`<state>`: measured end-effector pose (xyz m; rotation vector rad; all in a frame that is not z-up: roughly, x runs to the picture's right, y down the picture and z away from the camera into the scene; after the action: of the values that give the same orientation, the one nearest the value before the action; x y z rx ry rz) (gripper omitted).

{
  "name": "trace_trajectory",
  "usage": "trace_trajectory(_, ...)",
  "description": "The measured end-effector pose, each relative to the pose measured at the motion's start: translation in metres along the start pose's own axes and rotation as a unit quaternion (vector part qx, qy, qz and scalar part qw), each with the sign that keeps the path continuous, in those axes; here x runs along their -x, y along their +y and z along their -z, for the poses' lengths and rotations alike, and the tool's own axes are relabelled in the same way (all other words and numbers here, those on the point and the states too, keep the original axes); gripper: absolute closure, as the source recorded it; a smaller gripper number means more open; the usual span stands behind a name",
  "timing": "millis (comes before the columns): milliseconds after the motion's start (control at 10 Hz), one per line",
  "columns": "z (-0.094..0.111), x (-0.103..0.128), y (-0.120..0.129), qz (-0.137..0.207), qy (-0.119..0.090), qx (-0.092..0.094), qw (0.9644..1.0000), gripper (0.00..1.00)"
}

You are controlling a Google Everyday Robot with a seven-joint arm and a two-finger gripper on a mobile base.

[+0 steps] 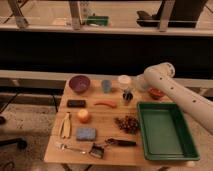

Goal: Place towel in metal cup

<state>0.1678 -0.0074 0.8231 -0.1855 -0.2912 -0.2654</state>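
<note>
The gripper [129, 91] hangs just over the metal cup [127, 99] - near the back of the table [55, 152], right of the blue cup [106, 86] - probably lined up for a drop. Whether it is spread or pinching, I cannot tell; I cannot make out the towel.

Pale wooden table [102, 114] carrying plastic, metal and soft-textured pieces.

The table's top looks like light wood, smooth and matt. Along its right edge the green tray [148, 142] has the slick sheen of moulded plastic. Near the far edge the metal cup [127, 99] is dark grey with a dull shine. The dark tool [128, 93] hangs right over it on a smooth, white, hard-shelled arm [176, 93]. Beside them the light-blue cup [106, 86] and white round container [124, 80] look like matt plastic, and the purple bowl [79, 83] is smooth and faintly glossy. Toward the near edge the blue sponge [86, 133] looks rough and porous, and the fork [68, 147] by the near left corner gleams like metal.
</note>
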Motion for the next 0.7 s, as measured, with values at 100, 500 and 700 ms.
trace_trajectory(100, 0.0004, 0.0023, -0.0001, 0.002, -0.001, -0.002, 1.0, 1.0)
trace_trajectory(500, -0.0003, 0.004, 0.0066, -0.001, -0.01, -0.004, 0.9999, 1.0)
trace_trajectory(700, -0.0046, 0.0068, 0.0066, 0.0, -0.016, -0.001, 0.9999, 1.0)
